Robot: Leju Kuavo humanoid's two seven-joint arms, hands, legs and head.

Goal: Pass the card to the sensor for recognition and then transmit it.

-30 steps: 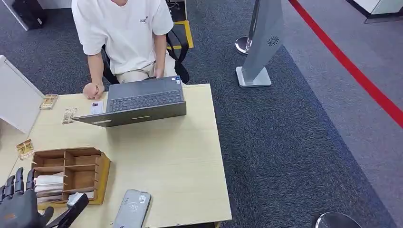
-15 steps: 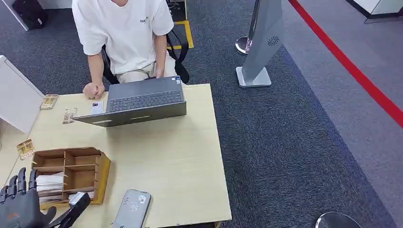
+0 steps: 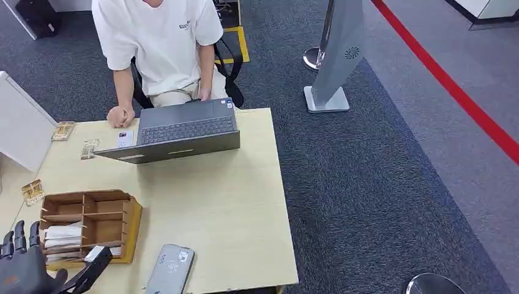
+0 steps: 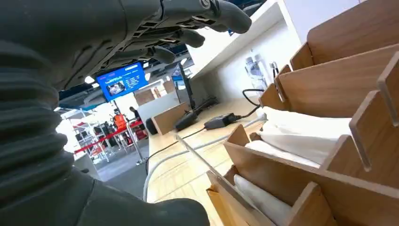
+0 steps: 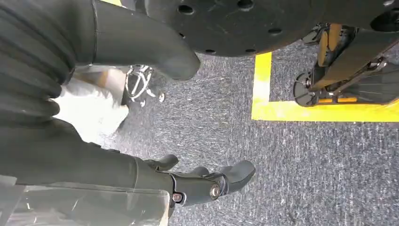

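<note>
Left hand (image 3: 24, 269) sits at the near-left corner of the desk (image 3: 214, 208), just beside the wooden organizer (image 3: 92, 226), with its fingers (image 3: 18, 236) upright and spread and its thumb reaching toward the organizer's near edge. We see nothing clasped in it; in the left wrist view the fingers (image 4: 188, 35) arch apart above the slots.

Right hand (image 5: 197, 181) hangs over the carpet with its fingers loosely curled and holds nothing.

We judge the card to be the small white one with a photo, lying on the desk beside the laptop. In the left wrist view the organizer's other white items lie flat between wooden dividers (image 4: 291, 169), with their broad faces open to view.

Handling, as we judge it:
- Light and thin; little grip force is needed.
- Stiff across the face, yet likely to flex if pinched hard.
- Smooth and liable to slip.
- Best hold: pinch the edge of the card between thumb and finger, then lift it off the desk.

Just beyond the organizer's near-right corner lies the grey sensor (image 3: 171, 269), flat on the desk. Farther off stands an open laptop (image 3: 177, 131), with a seated person (image 3: 156, 49) behind it.
</note>
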